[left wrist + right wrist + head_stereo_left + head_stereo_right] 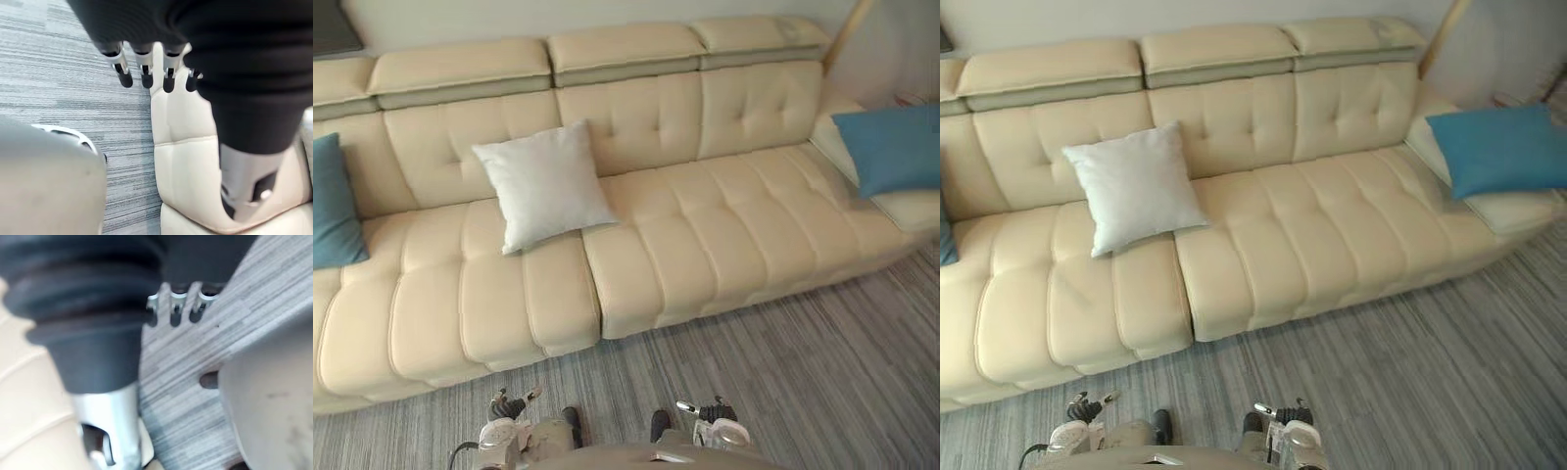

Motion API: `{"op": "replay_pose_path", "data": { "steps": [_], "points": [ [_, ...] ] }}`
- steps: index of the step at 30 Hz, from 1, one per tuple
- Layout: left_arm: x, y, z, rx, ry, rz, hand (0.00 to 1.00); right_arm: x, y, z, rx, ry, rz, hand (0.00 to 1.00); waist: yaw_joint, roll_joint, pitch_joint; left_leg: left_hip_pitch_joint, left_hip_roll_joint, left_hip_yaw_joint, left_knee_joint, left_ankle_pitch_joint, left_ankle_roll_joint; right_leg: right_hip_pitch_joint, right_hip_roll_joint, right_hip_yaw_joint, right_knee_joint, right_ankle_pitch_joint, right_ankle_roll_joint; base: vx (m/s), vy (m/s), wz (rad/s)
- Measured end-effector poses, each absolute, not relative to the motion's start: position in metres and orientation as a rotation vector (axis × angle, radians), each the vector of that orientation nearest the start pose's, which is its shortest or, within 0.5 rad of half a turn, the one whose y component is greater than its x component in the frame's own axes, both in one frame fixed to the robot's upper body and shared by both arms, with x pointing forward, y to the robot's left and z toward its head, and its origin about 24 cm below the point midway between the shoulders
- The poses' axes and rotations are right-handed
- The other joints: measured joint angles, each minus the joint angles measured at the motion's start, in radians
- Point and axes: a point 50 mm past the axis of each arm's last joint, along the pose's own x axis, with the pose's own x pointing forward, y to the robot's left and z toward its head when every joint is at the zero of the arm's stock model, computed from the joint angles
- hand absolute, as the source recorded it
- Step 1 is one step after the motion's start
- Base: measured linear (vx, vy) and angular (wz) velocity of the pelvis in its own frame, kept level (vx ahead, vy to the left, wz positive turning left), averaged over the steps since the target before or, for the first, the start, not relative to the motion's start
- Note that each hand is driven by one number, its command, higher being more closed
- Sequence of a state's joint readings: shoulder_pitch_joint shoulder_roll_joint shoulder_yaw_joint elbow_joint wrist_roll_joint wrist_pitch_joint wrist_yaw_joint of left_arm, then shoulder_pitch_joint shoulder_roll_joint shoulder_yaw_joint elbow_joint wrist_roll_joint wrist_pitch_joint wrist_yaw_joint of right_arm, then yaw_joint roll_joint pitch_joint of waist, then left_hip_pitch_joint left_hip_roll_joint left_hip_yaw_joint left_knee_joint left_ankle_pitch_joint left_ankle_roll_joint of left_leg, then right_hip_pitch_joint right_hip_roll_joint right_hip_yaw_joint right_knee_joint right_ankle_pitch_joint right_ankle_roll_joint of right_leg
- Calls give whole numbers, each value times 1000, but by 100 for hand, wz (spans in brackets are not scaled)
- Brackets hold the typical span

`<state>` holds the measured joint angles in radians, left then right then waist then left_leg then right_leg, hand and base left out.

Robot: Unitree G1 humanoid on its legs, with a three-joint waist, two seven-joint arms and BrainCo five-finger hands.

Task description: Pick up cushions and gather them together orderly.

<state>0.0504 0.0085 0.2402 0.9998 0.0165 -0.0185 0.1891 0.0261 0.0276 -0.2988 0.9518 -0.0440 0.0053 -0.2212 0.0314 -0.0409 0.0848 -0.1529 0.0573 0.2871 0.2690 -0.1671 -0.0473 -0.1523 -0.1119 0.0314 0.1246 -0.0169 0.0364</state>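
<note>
**Left hand** [145,66]. Hangs low at 7 o'clock in the head view, above the carpet [822,362] and just in front of the sofa's front edge. Fingers straight and spread a little, dark tips pointing down, thumb set apart. Holds nothing, touches nothing.

**Right hand** [175,302]. Hangs low at 5 o'clock in the head view, above the carpet and well apart from every cushion. Fingers loose and roughly straight as far as the blurred wrist view allows, thumb apart. Holds nothing, touches nothing.

**White cushion** [545,184]. Square, plain. Sits at 10 o'clock from the middle of the head view. Stands on the seat, tilted back against the backrest, with its lower corner over the gap between two seat sections. Well apart from both hands and both blue cushions.

**Right blue cushion** [891,147]. Sits at 2 o'clock, by the view's edge. Lies on the end section of the sofa, partly cut off by the frame. Well apart from the white cushion.

**Left blue cushion** [331,206]. Sits at 9 o'clock, at the view's edge, largely cut off. Leans against the backrest over the far seat.

**Sofa** [705,235]. Cream, tufted, long, with raised headrest pads along the back. Spans the head view from 9 to 3 o'clock.

**Carpet.** Grey, finely striped. Covers the floor from the sofa's front edge down to 6 o'clock.
</note>
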Motion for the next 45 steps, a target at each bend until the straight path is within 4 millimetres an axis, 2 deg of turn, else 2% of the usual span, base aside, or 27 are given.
{"op": "replay_pose_path", "data": {
  "steps": [3, 5, 6, 8, 10, 12, 14, 15, 16, 17, 18, 20, 22, 25, 27, 28, 31, 32, 34, 35, 37, 38, 40, 42, 43, 44, 45],
  "points": [
    [111, 195, -156, 7, 1047, 397, 0, 130, -191, -148, 19, 995, -447, 0, -1, 15, 2, 30, 51, 126, -5, -2, 4, -20, -1, -83, -31, 21, -76, 32, 18, -135],
    [109, 198, -156, 31, 1063, 386, 0, 133, -189, -148, 20, 995, -440, 0, -5, 14, -1, 66, 105, 244, -7, 14, 19, -36, -55, -367, -5, 49, -134, 97, -21, -166],
    [108, 199, -157, 35, 1073, 383, 0, 129, -190, -150, 17, 1014, -440, 0, -9, 12, -2, 88, 117, 293, -1, 8, 8, -36, -76, -479, -4, 93, -146, 110, -14, -147],
    [112, 199, -157, 39, 1070, 371, 0, 130, -194, -150, 6, 1016, -442, 0, -14, 18, 0, 92, 128, 291, 4, 15, -3, -43, -62, -564, -11, 115, -119, 141, -84, -112],
    [116, 194, -156, 39, 1062, 344, 0, 129, -205, -150, -21, 1028, -453, 0, -16, 32, 7, 114, 134, 283, -17, 16, -17, -62, -42, -559, -2, 105, -103, 170, -184, -102],
    [116, 183, -158, 40, 1070, 305, 0, 130, -219, -147, -48, 1017, -478, 0, -17, 75, 30, 158, 153, 285, -19, -9, -58, -81, -9, -489, 33, 61, -77, 101, -104, -98],
    [115, 184, -158, 53, 1079, 301, 0, 135, -224, -145, -53, 1001, -486, 0, -17, 98, 44, 158, 217, 282, 96, -51, -96, -94, 29, -446, 81, 7, -72, 52, -93, -96],
    [116, 186, -158, 53, 1074, 308, 0, 135, -222, -145, -51, 1003, -482, 0, -17, 94, 51, 127, 269, 256, 247, -57, -93, -91, 45, -420, 111, -18, -75, 65, -116, -91],
    [118, 187, -157, 54, 1063, 307, 0, 135, -221, -145, -49, 1002, -481, 0, -13, 100, 57, 99, 307, 218, 368, -39, -61, -82, 62, -399, 132, -34, -81, 101, -117, -102],
    [120, 186, -156, 51, 1053, 306, 0, 135, -221, -145, -48, 1000, -484, 0, -7, 108, 65, 60, 340, 147, 518, 15, 19, -65, 84, -362, 160, -57, -88, 139, -68, -109],
    [121, 185, -155, 51, 1042, 305, 0, 135, -220, -145, -53, 1000, -481, 0, 2, 106, 75, 19, 344, 66, 622, 69, 39, -51, 94, -314, 175, -74, -98, 181, 6, -129],
    [122, 182, -154, 45, 1036, 301, 0, 141, -219, -142, -48, 971, -478, 0, 0, 121, 77, -45, 281, -37, 697, -34, 6, -39, 109, -252, 183, -89, -104, 162, 86, -103],
    [129, 180, -151, 32, 998, 305, 0, 138, -219, -143, -31, 975, -495, 0, 14, 113, 86, -119, 168, -81, 619, -123, 23, -32, 115, -174, 176, -91, -101, 155, 105, -86],
    [133, 177, -148, 14, 968, 311, 0, 137, -219, -143, -30, 975, -513, 0, 35, 110, 92, -153, 87, -106, 357, -125, 12, -19, 119, -100, 167, -101, -86, 153, 173, -96],
    [133, 177, -148, 9, 968, 311, 0, 135, -218, -143, -19, 977, -524, 0, 42, 114, 90, -136, 69, -137, 186, -69, -17, -28, 137, -43, 162, -106, -76, 174, 218, -113],
    [130, 176, -149, 5, 979, 315, 0, 136, -220, -143, -15, 975, -534, 0, 56, 126, 75, -116, 54, -140, 149, -39, 4, -10, 163, 11, 140, -104, -68, 265, 224, -130],
    [129, 184, -148, 15, 976, 331, 0, 125, -213, -147, 17, 999, -559, 0, 58, 69, 61, -88, -6, -109, 154, -66, 45, -33, 104, 24, 318, -216, 0, 316, 193, -77],
    [130, 187, -148, 27, 974, 333, 0, 118, -209, -150, 30, 1022, -560, 0, 71, 27, 41, -62, -29, -51, 155, -98, 63, -60, 68, 44, 405, -278, 45, 312, 78, -71],
    [126, 188, -150, 39, 995, 324, 0, 121, -211, -148, 26, 1006, -557, 0, 49, 37, 46, -3, -31, -10, 159, -125, 79, -124, 55, 31, 616, -259, 101, 346, 88, -71],
    [122, 187, -151, 54, 1011, 313, 0, 125, -212, -146, 18, 993, -552, 0, 39, 45, 45, 44, -29, 21, 158, -148, 91, -180, 29, 0, 760, -199, 130, 340, 68, -61],
    [121, 186, -152, 82, 1026, 285, 0, 132, -213, -143, 15, 967, -548, 0, 19, 50, 49, 106, -27, 31, 148, -175, 96, -222, -21, -94, 886, -184, 70, 358, 27, -36],
    [123, 182, -152, 88, 1028, 267, 0, 136, -214, -141, 6, 948, -544, 0, 6, 62, 58, 157, -13, 34, 126, -192, 84, -239, -50, -182, 904, -220, 13, 390, -47, -13],
    [125, 180, -152, 87, 1028, 261, 0, 139, -215, -140, 2, 940, -542, 0, 4, 65, 64, 218, 8, 38, 77, -193, 83, -264, -56, -266, 843, -268, -3, 450, -99, -12],
    [124, 178, -154, 100, 1041, 241, 0, 146, -216, -136, 3, 916, -540, 0, -9, 71, 67, 273, 44, 35, 9, -181, 60, -326, -42, -321, 632, -260, -11, 437, -158, 2],
    [124, 177, -154, 103, 1043, 236, 0, 148, -216, -135, 4, 911, -540, 0, -13, 72, 68, 282, 51, 32, -6, -177, 54, -339, -37, -316, 571, -240, -6, 482, -262, 29],
    [122, 177, -155, 113, 1056, 225, 0, 152, -217, -134, 0, 902, -539, 0, -26, 71, 73, 313, 61, 2, -47, -169, 39, -346, -23, -279, 356, -135, 10, 504, -284, 37],
    [119, 180, -156, 121, 1064, 227, 0, 150, -217, -135, -1, 908, -540, 0, -29, 65, 72, 325, 54, -12, -57, -165, 29, -331, -20, -258, 275, -84, 13, 526, -294, 49]
  ]
}}
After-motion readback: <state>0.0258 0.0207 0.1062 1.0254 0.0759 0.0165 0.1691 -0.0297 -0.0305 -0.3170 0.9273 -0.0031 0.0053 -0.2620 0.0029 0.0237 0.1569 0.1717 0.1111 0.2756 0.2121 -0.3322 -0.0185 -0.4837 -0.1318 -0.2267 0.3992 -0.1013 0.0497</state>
